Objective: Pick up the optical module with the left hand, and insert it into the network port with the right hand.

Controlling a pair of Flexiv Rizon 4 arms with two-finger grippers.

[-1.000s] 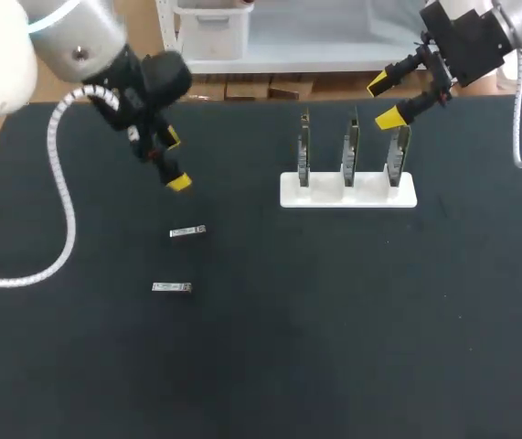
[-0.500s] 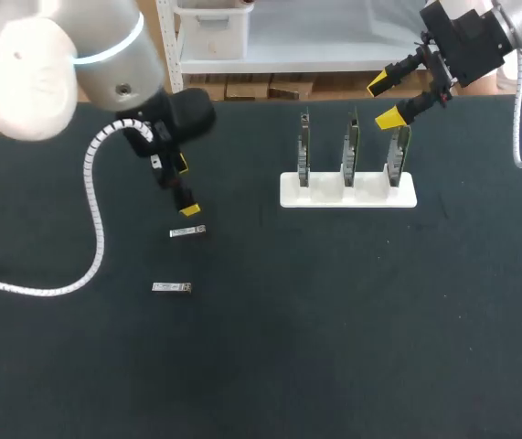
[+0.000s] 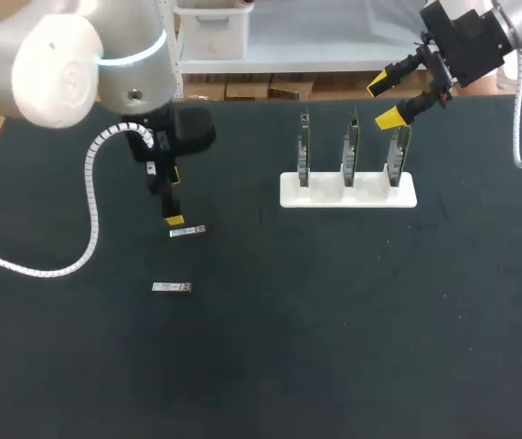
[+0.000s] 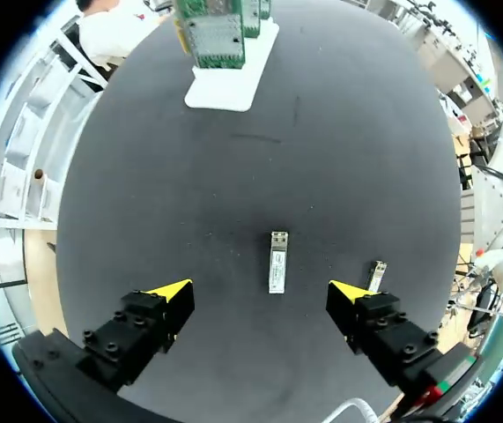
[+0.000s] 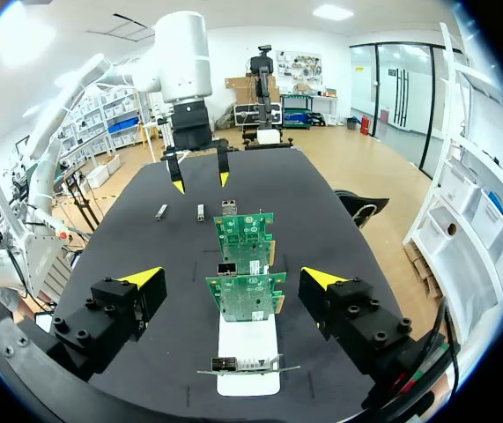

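Two small silver optical modules lie on the black table: one (image 3: 187, 231) just below my left gripper (image 3: 174, 197), the other (image 3: 171, 288) nearer the front. In the left wrist view the first module (image 4: 277, 262) lies lengthwise ahead of, and between, the open fingers of my left gripper (image 4: 260, 291), untouched. The second module (image 4: 375, 275) lies beside one finger. Three green network cards (image 3: 347, 146) stand upright in a white stand (image 3: 347, 192). My right gripper (image 3: 387, 101) hangs open above the stand's right end, holding nothing. Its wrist view shows the cards (image 5: 244, 295) with metal ports (image 5: 227, 269) between the fingers of my right gripper (image 5: 233, 278).
A white coiled cable (image 3: 87, 229) loops from my left arm over the table's left side. The right arm's cable (image 3: 521, 128) hangs at the far right edge. Black mat stretches in front of the stand and the modules.
My left arm has moved down, bringing its open gripper to just above the upper module. The right arm and both modules have stayed put.
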